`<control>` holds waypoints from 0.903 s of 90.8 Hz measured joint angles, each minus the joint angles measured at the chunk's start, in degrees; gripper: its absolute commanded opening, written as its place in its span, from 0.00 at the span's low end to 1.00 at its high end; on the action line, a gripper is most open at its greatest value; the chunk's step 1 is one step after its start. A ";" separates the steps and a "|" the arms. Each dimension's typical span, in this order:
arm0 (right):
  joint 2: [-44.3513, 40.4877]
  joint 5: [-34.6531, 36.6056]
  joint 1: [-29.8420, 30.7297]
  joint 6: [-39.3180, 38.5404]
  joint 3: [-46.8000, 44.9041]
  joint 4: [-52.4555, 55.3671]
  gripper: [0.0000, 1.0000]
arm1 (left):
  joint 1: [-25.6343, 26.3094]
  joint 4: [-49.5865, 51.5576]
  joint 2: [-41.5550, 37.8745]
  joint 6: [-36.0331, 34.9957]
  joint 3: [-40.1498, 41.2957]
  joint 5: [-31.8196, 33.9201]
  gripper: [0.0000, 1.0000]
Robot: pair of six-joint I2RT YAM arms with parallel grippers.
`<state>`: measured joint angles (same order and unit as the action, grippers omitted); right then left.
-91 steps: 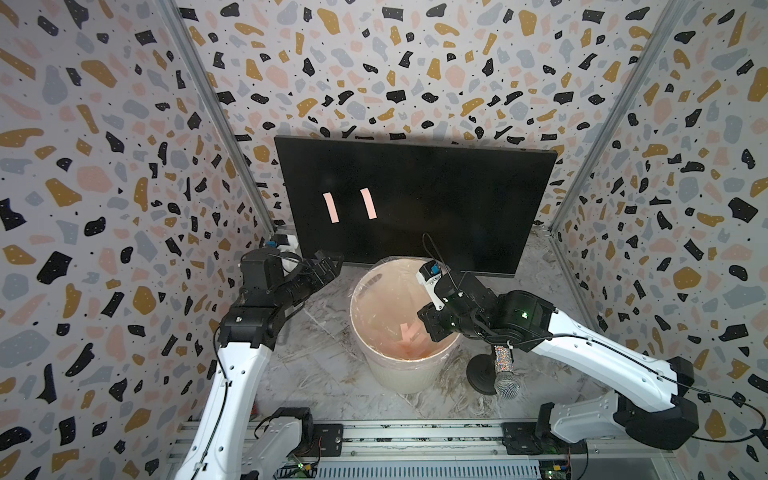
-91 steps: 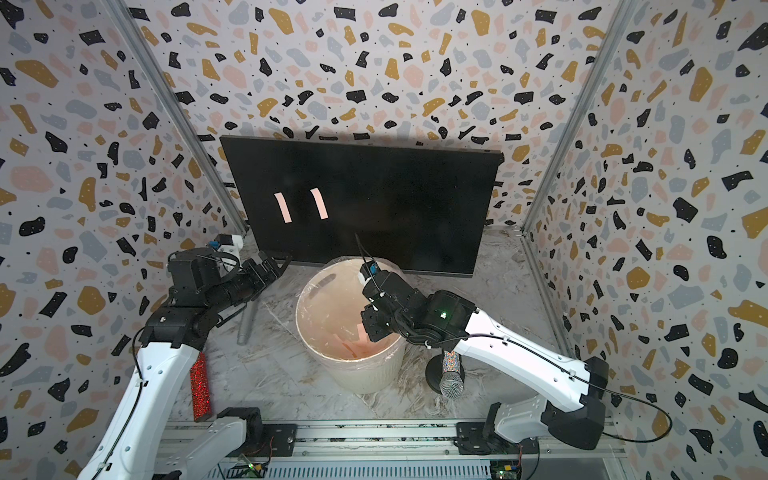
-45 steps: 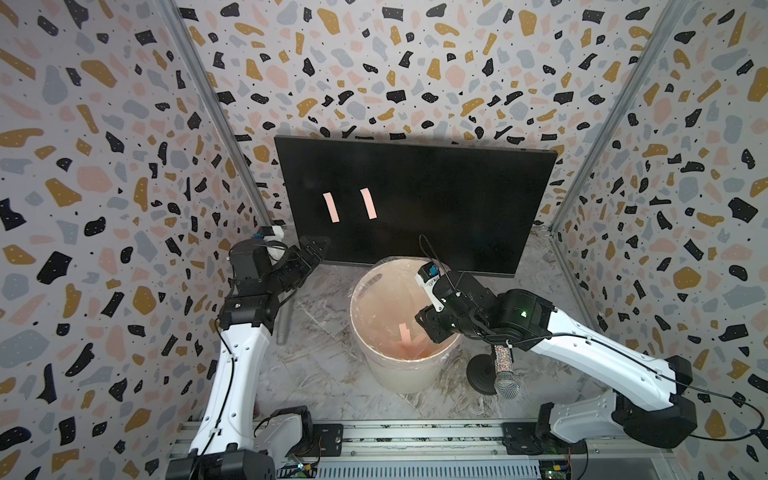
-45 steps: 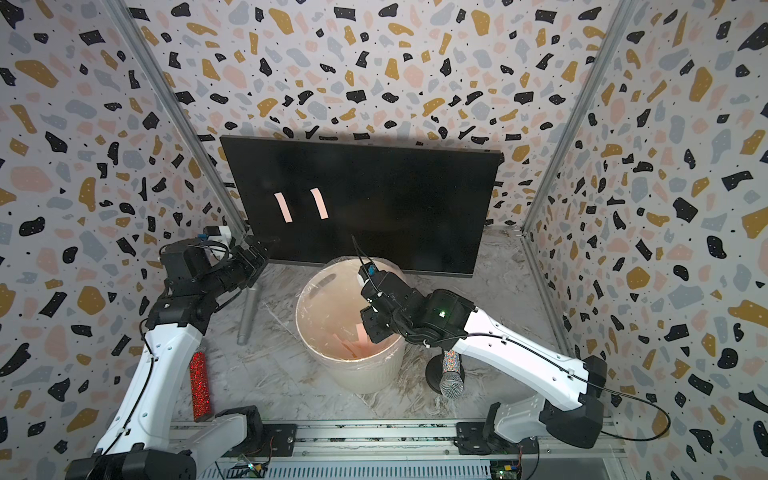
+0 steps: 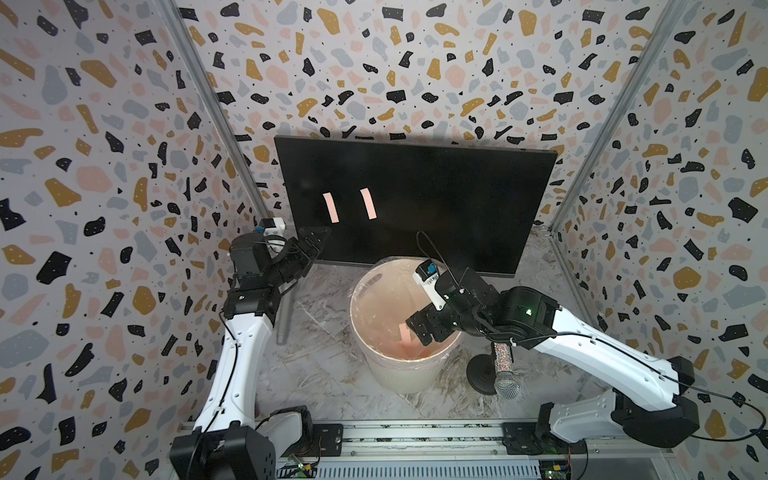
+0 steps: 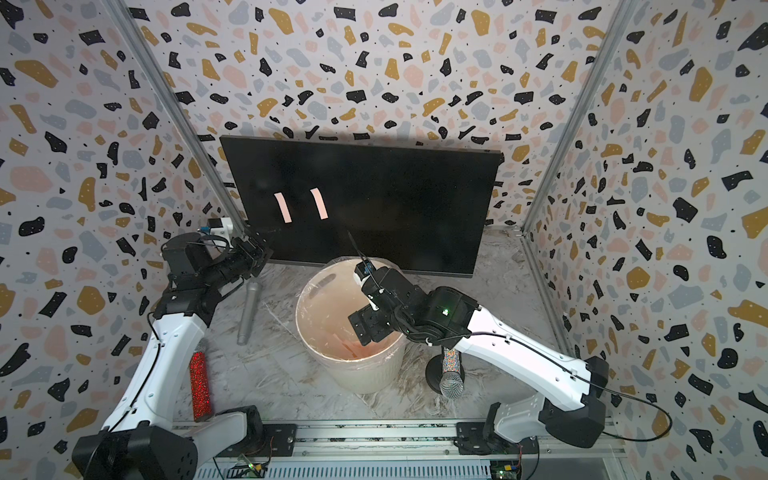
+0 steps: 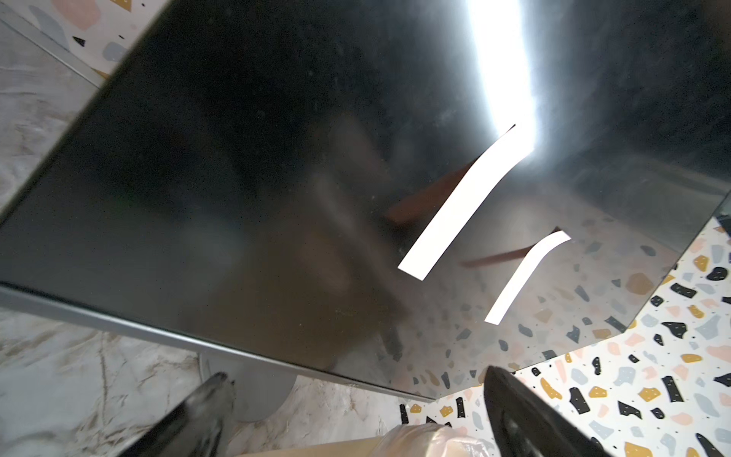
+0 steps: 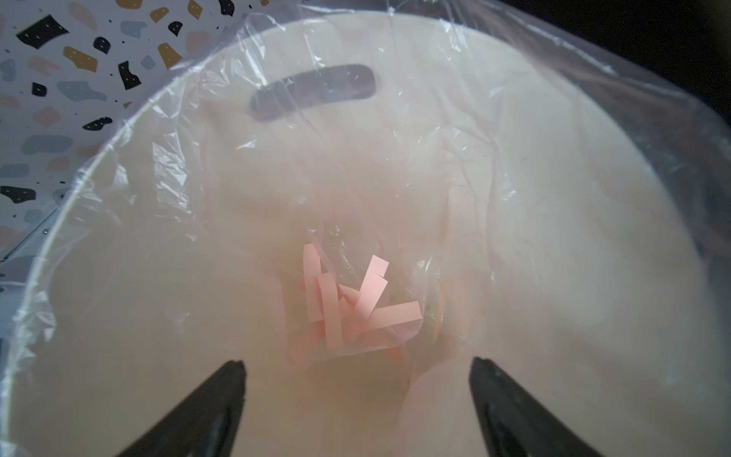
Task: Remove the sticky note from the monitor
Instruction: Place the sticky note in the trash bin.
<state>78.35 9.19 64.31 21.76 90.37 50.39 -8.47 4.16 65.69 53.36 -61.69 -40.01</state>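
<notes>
Two narrow pink strips clung to the monitor [image 5: 436,187], which stood along the counter's far edge: the left sticky note [image 5: 332,207] and the right sticky note [image 5: 368,203], each with its long axis near upright. The left tool [image 5: 318,243], jaws spread and empty, hovered by the screen's lower left corner, directly below the notes. The right tool [image 5: 419,328] was farther off, spread and empty over the white bin [image 5: 395,376].

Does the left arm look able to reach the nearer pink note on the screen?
Probably yes: the left gripper is open near the monitor, and nothing stands between it and the note.
</notes>
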 measured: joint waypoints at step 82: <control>-9.97 4.61 0.00 -6.80 -4.74 -6.84 1.00 | -0.13 -23.41 11.26 13.40 0.50 -7.19 0.96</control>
<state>68.38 13.80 64.31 14.96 85.62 43.55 -8.60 -19.25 76.95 66.76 -61.19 -47.20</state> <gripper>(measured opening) 0.996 0.965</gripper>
